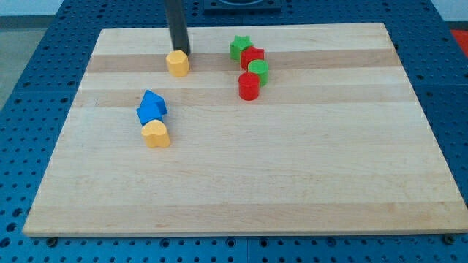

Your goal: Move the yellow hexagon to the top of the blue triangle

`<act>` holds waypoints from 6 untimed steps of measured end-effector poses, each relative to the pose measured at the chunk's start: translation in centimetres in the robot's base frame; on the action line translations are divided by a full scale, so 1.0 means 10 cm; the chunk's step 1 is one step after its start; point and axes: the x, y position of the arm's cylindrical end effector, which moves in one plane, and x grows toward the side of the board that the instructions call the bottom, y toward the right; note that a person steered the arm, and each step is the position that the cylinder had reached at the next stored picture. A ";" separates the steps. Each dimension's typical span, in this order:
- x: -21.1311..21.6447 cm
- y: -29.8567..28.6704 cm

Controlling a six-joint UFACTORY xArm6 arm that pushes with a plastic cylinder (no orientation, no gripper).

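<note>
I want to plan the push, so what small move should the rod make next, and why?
Probably a short push toward the view's bottom and slightly left: my tip sits at the top edge of the yellow hexagon, and the blue triangle lies below-left of it.

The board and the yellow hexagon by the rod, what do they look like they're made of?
The board looks like pale wood with a smooth, matte finish: lengthwise grain and plank-like bands show. The yellow hexagon, just below my tip, is probably plastic or painted wood: uniform colour, no grain, soft sheen.
</note>
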 end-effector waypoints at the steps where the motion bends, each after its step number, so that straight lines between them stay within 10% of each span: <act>1: 0.26 0.01; 6: 0.55 0.48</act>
